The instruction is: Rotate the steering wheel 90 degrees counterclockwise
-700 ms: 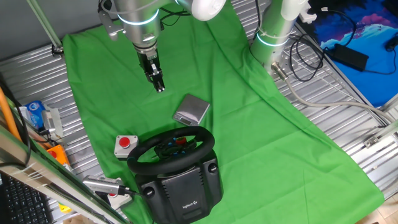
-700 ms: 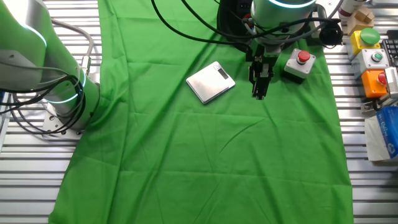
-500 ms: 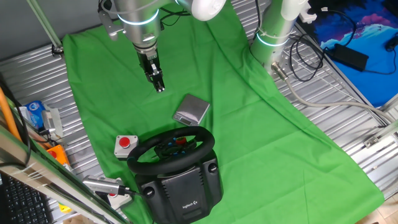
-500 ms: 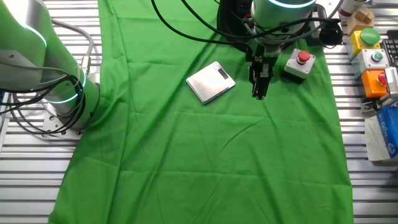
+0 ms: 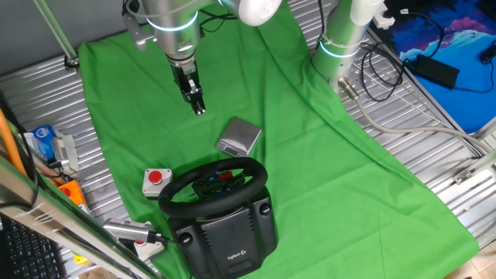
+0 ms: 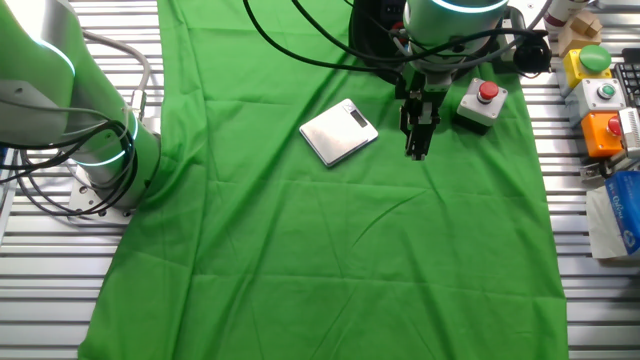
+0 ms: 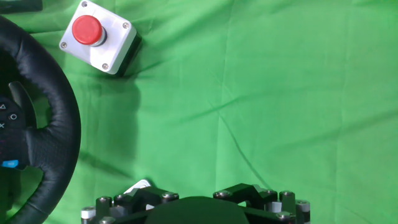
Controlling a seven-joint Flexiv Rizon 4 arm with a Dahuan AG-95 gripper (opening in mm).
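In the hand view, the left edge cuts off the steering wheel (image 7: 46, 134), showing only 1 arc of rim. The gripper (image 5: 198, 107) fingertips lie below that frame; the jaws are fully open. The other fixed view excludes the wheel.

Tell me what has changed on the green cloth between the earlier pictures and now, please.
Nothing has visibly changed. The gripper hangs in the same spot above the green cloth, holding nothing. The black round steering wheel, the flat silver scale and the small grey box with the red button lie where they were.
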